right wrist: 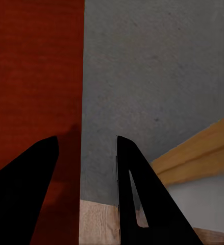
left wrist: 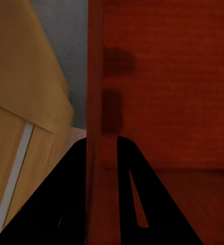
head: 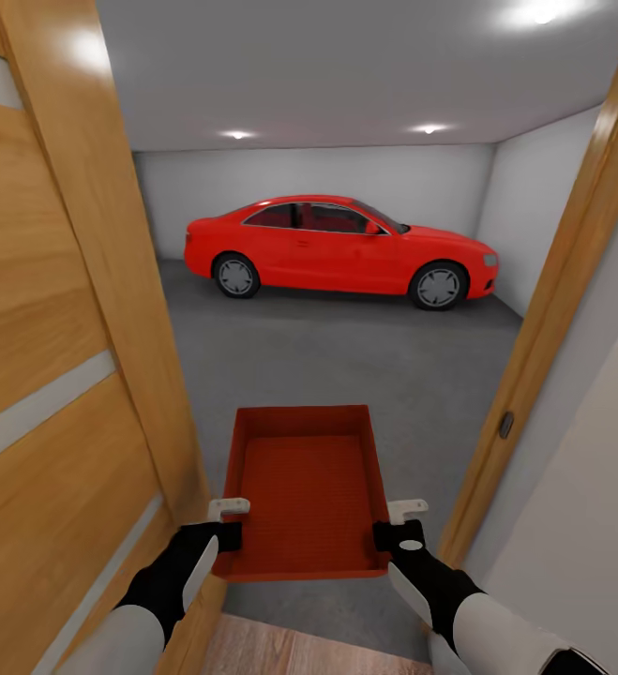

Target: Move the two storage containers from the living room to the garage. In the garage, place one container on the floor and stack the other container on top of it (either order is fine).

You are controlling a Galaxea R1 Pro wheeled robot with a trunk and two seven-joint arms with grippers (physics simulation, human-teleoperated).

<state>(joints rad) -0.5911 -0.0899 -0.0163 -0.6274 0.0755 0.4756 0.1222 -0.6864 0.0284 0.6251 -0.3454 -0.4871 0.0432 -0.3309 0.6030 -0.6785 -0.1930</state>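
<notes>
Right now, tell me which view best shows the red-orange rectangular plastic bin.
Head view: the red-orange rectangular plastic bin appears whole, open top included. Left wrist view shows its wall edge-on; right wrist view shows one side.

One open red-orange storage container (head: 309, 492) hangs level in the doorway, above the garage's grey concrete floor (head: 346, 356).

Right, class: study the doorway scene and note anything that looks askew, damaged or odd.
Nothing stands out. The storage container is held level between the left gripper and right gripper, undamaged and empty. The wooden door stands open, and the red car is parked squarely on the garage floor.
</notes>
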